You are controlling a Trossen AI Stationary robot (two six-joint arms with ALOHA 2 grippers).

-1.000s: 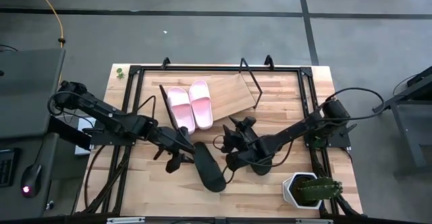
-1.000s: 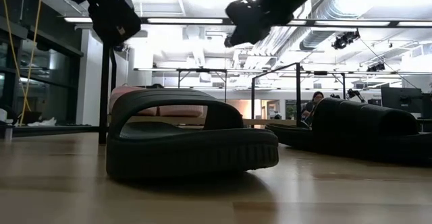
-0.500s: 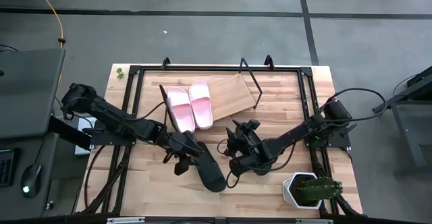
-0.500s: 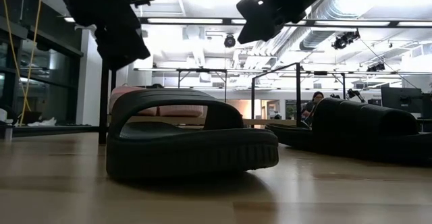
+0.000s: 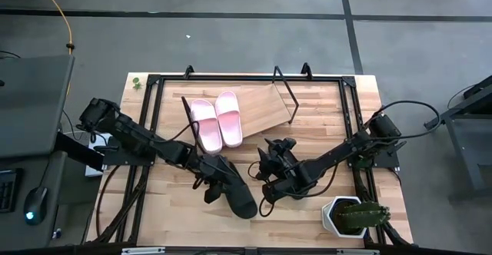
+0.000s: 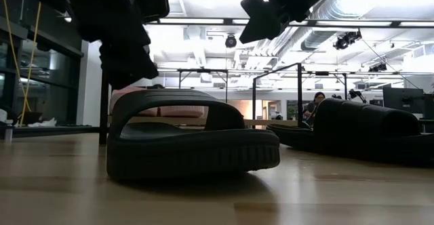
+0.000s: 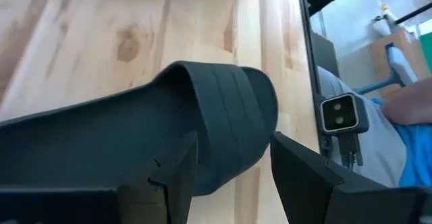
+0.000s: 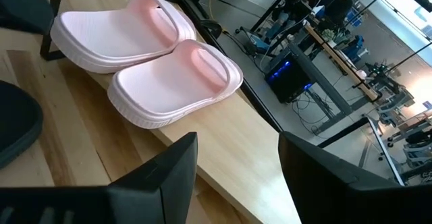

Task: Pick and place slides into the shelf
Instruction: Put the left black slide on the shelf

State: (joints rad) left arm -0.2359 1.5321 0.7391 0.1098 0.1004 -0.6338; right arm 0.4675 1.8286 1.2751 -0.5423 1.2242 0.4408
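Left gripper [image 5: 209,180] open, hovering above the black slide at lower centre — nothing gripped. Right gripper [image 5: 269,168] open, empty. Pink slides [image 5: 217,120] rest on the shelf [image 5: 269,105]. Risk: an off-centre closure could skid the slide away.

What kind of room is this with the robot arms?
Probably a robotics lab or workshop: bright ceiling light strips, exposed silver air ducts, and workbenches crowded with cables and equipment stand beyond the wooden table.
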